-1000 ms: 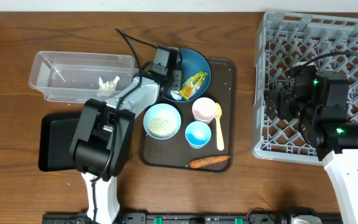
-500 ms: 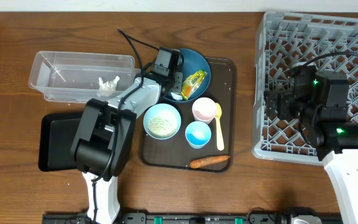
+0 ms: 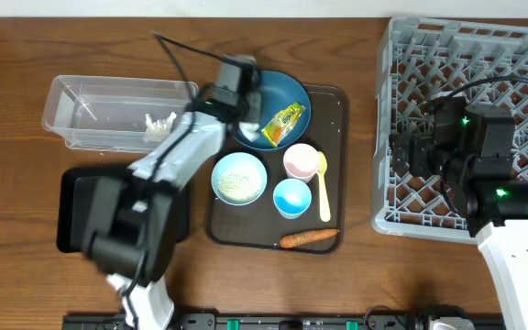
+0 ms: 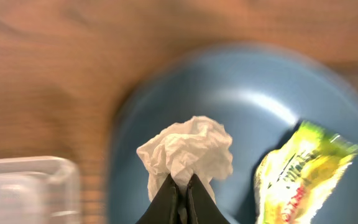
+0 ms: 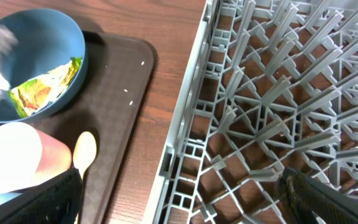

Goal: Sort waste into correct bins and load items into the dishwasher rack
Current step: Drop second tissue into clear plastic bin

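Note:
My left gripper is shut on a crumpled white tissue, held just above the large dark blue bowl. A yellow-green wrapper lies in that bowl. From overhead the left arm is blurred, with its gripper over the bowl's left rim. My right gripper stands open, its fingers wide apart over the left edge of the grey dishwasher rack. On the brown tray sit the white bowl of rice, pink cup, light-blue cup, spoon and carrot.
A clear tub at the back left holds another piece of white tissue. The shallow black tray lies in front of it, partly under the left arm. Bare wooden table separates the brown tray from the rack.
The left gripper has shut on the tissue in the blue bowl and is swinging up and left, blurred. The right arm has not moved.

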`<move>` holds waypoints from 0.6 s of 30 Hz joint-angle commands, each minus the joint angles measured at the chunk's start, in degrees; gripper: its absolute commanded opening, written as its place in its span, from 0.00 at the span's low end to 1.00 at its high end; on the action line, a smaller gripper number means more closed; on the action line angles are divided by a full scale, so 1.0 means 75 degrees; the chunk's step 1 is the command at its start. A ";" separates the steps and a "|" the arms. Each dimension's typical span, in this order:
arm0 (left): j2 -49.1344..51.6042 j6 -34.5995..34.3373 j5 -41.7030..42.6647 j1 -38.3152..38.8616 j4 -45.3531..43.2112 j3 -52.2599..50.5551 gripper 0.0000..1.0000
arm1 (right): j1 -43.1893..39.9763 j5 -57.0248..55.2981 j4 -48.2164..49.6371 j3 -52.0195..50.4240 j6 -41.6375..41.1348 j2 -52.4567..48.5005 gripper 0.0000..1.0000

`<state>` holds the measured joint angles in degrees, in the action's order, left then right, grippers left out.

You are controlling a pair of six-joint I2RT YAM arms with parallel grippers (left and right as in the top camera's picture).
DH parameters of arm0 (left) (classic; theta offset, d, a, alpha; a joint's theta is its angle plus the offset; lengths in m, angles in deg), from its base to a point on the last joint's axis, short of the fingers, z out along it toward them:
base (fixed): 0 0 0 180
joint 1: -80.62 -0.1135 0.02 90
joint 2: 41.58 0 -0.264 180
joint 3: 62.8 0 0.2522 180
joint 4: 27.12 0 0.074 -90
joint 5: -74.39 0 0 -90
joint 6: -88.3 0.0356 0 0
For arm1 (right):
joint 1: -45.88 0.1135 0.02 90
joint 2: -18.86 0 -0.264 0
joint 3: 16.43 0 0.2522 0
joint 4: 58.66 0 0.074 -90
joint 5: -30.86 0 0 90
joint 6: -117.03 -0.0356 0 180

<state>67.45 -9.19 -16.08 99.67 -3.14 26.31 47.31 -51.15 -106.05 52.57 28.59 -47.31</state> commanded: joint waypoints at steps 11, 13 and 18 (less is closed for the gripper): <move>-0.1976 0.0015 -0.0318 -0.2238 0.1180 0.0085 0.06 | 0.0050 0.0058 -0.0003 0.0163 0.0085 0.0020 0.99; -0.1862 0.0015 -0.0318 -0.2591 0.1268 0.0085 0.06 | 0.0050 0.0055 -0.0003 0.0163 0.0085 0.0020 0.99; -0.1440 0.0009 -0.0315 -0.3159 0.1291 0.0085 0.22 | 0.0050 0.0058 -0.0003 0.0163 0.0085 0.0020 0.99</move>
<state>54.40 -8.90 -17.61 77.29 6.21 26.33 47.31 -51.15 -106.05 52.57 28.59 -47.31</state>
